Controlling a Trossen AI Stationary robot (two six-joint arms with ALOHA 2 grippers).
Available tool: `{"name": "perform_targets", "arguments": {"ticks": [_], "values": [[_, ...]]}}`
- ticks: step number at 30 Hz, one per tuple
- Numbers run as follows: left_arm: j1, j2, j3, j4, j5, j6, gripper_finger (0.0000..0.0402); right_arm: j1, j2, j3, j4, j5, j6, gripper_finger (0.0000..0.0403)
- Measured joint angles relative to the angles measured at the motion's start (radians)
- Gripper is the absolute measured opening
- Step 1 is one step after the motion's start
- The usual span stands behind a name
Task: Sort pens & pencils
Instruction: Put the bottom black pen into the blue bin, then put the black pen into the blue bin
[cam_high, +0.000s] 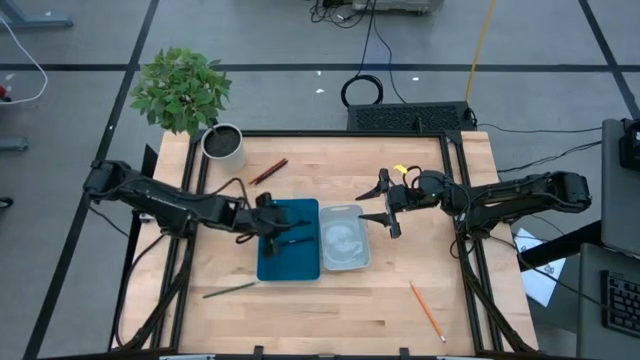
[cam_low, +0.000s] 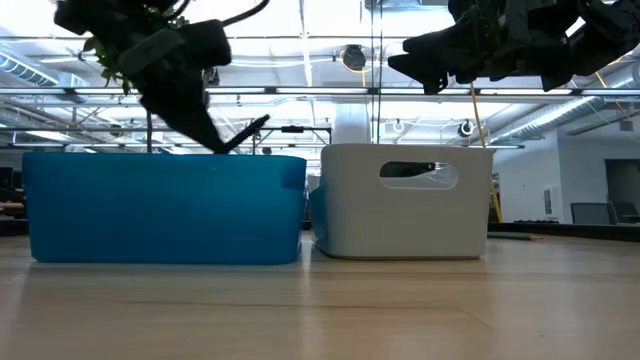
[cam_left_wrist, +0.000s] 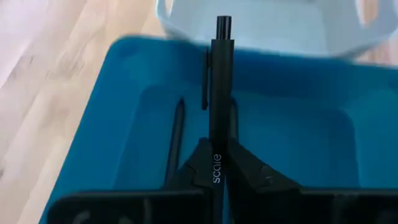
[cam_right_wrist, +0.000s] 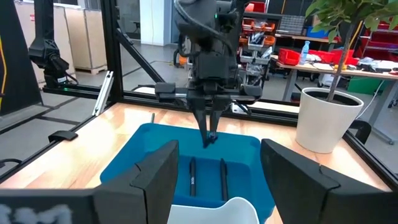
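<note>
Clamped between the left gripper's (cam_left_wrist: 217, 177) two dark fingers, a black pen (cam_left_wrist: 221, 93) juts forward over the blue tray (cam_left_wrist: 298, 149) in the left wrist view; the fingers are pinched nearly together on its barrel. That same view shows a second pen (cam_left_wrist: 175, 134) lying on the tray floor, something the low view cannot show, since there the tray's wall (cam_low: 165, 205) hides the inside and only the held pen's tip (cam_low: 245, 135) slants above the rim. The right wrist view looks back at the left gripper (cam_right_wrist: 210, 134) poised over the tray and reveals two pens (cam_right_wrist: 193, 176) lying side by side in it. From above, the white tray (cam_high: 343, 238) sits touching the blue tray's right side. This high view shows the pencils: a red one (cam_high: 268, 172) near the plant pot (cam_high: 222, 145), a grey-green one (cam_high: 229, 290) below the blue tray, an orange one (cam_high: 427, 311) toward the table's front right. The right gripper (cam_high: 385, 207) hovers beside the white tray, jaws spread wide, holding nothing.
</note>
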Motion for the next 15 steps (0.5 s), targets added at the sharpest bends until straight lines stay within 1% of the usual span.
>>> {"name": "perform_targets", "arguments": {"ticks": [3, 10, 15], "values": [[0.012, -0.003, 0.016, -0.007, 0.001, 0.001, 0.0028, 0.0, 0.003, 0.0, 0.001, 0.0, 0.001, 0.0215], [0.007, -0.001, 0.022, -0.006, 0.002, 0.0, 0.0112, 0.0, 0.004, 0.0, -0.009, 0.0, -0.002, 0.0215], [0.008, -0.001, 0.022, -0.012, 0.003, -0.001, 0.0152, 0.0, 0.004, 0.0, -0.011, 0.0, -0.002, 0.0215]]}}
